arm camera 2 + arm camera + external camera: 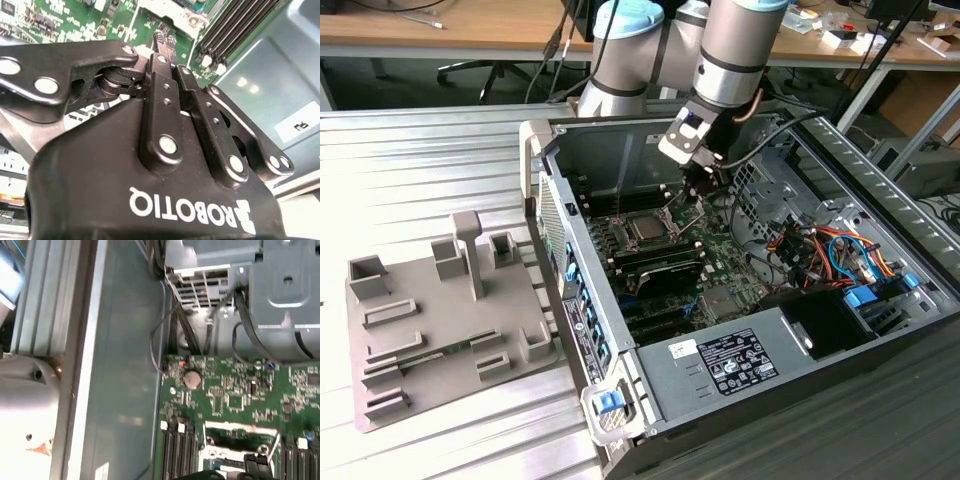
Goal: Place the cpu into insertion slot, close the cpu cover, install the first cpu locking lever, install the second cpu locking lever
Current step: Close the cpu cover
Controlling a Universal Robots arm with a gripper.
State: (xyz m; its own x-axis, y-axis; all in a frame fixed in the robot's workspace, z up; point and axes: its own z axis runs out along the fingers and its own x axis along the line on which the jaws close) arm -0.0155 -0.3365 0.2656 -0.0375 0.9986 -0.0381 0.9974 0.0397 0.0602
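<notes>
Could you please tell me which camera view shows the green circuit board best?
The exterior view: the board lies nearly whole inside the case. The first wrist view shows one part, with a coin cell; the second wrist view shows a strip beside the memory slots.

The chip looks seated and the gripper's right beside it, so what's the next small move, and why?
Probably nudge the gripper toward the cpu to tip the cpu cover down over it. In the exterior view the cpu already lies in the insertion slot, the cover seems to stand raised on the exterior view's right of it, and the gripper sits right at that cover.
</notes>
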